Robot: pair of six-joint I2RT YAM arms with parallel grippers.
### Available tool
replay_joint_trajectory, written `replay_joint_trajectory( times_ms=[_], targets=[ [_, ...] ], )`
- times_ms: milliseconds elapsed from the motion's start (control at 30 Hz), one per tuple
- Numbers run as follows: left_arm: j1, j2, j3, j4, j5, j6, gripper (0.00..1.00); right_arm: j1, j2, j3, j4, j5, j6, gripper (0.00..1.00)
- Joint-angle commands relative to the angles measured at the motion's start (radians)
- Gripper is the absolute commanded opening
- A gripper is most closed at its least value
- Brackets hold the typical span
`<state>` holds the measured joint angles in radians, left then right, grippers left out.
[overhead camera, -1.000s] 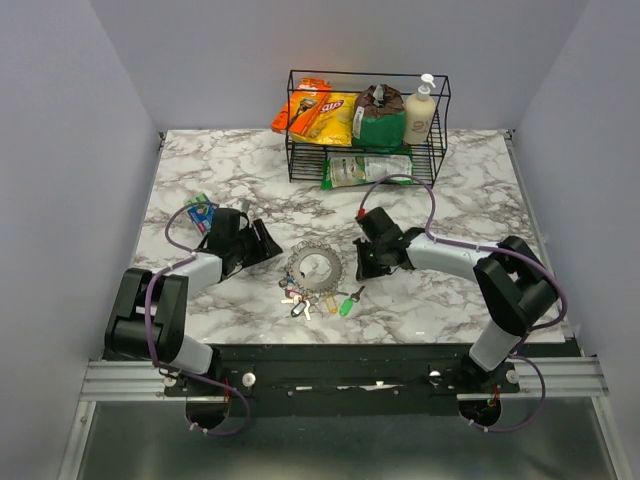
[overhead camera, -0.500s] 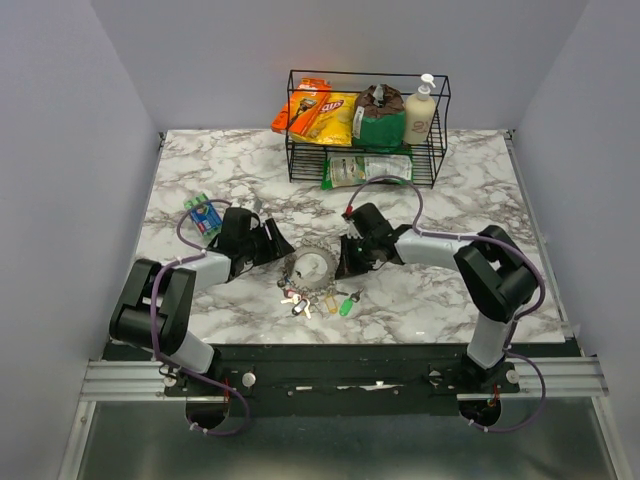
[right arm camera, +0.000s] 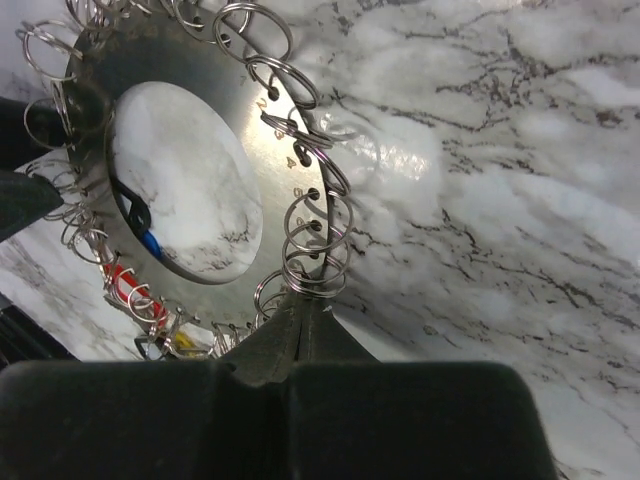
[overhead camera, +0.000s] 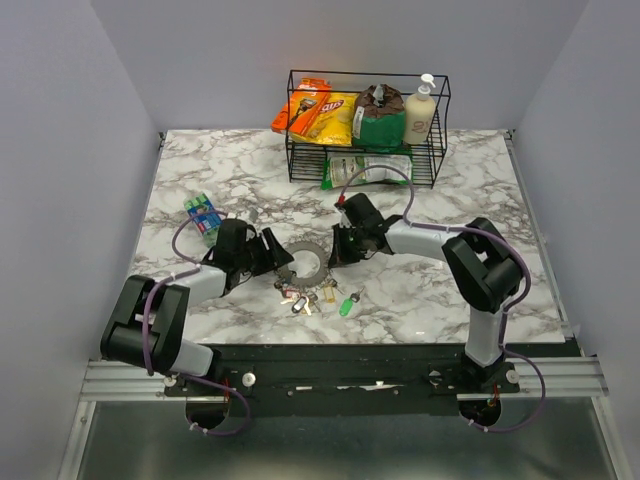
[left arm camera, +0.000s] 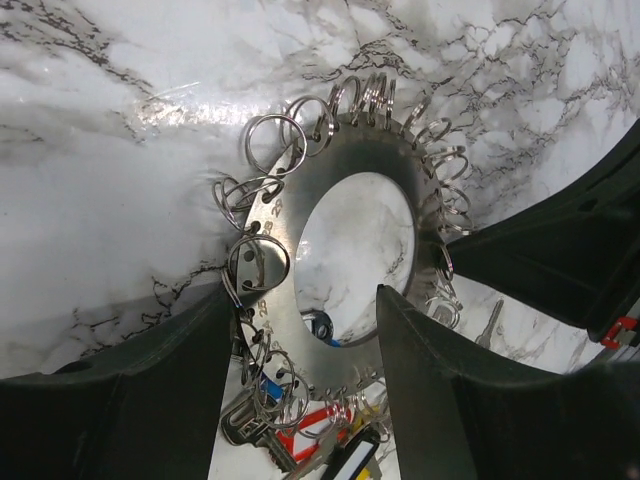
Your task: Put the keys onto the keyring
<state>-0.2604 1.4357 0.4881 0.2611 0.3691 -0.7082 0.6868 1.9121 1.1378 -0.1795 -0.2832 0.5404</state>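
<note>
Left wrist view: we see the keyring (left arm camera: 283, 215) lying flat between the spread fingers of the left gripper (left arm camera: 305, 300), keys (left arm camera: 310, 440) bunched at its near edge, while the right gripper (right arm camera: 300, 315), fingers together, touches the opposite rim.

We found the marble table (overhead camera: 450, 290) carrying the keyring (overhead camera: 308, 262), the keys (overhead camera: 318, 298) just beside it, a wire rack (overhead camera: 300, 160) and a small packet (overhead camera: 203, 213).
</note>
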Motion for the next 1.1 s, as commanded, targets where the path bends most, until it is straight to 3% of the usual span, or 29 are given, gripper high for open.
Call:
replay_joint_trajectory(
  times_ms=[0,667,867,1067],
  targets=[
    [-0.016,-0.060,-0.029,-0.039,0.021,-0.025,0.66,0.005,0.053,0.072,0.008,0.036,-0.019,0.01],
    [-0.033,-0.208,-0.077,-0.085,-0.036,-0.068,0.66,0.011,0.255,0.413,-0.046,-0.102,-0.079,0.01],
    [-0.034,-0.274,-0.042,-0.183,-0.133,-0.039,0.70,0.014,0.236,0.433,-0.071,-0.007,-0.099,0.01],
    [-0.034,-0.348,0.001,-0.295,-0.211,0.021,0.70,0.014,0.090,0.353,-0.071,0.111,-0.118,0.02]
  ],
)
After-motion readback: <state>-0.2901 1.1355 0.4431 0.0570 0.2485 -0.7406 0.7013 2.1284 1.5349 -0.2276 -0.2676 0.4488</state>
